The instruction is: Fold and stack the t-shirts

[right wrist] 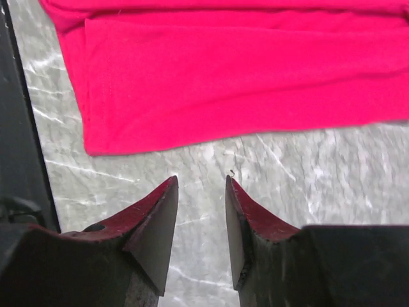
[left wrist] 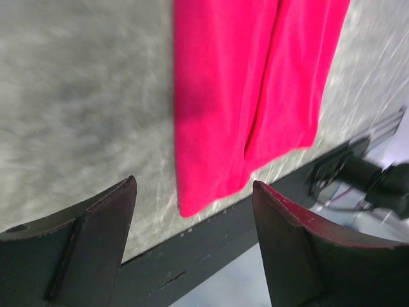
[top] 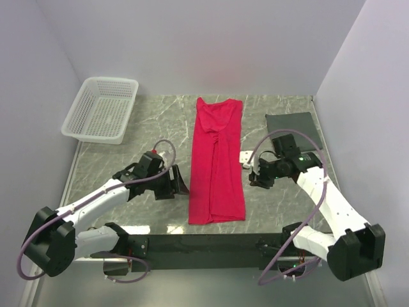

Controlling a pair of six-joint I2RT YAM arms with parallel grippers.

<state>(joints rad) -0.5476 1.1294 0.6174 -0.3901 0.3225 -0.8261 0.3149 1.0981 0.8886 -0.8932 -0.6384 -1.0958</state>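
Note:
One crimson-red t-shirt [top: 217, 160] lies in the middle of the marble table, folded lengthwise into a long narrow strip that runs from the far side to the near edge. The left wrist view shows its near end [left wrist: 249, 96]; the right wrist view shows its long right edge [right wrist: 230, 70]. My left gripper [top: 177, 181] hovers just left of the strip near its lower part, jaws wide apart and empty [left wrist: 195, 185]. My right gripper [top: 255, 176] sits just right of the strip, jaws parted with only bare table between them [right wrist: 201, 182]. Neither gripper touches the shirt.
A white mesh basket [top: 101, 110] stands at the far left corner. A dark flat pad [top: 293, 123] lies at the far right, behind the right arm. A small white part of my right gripper shows beside the shirt's right edge. The table's dark front rail [left wrist: 211, 256] runs close below the shirt's end.

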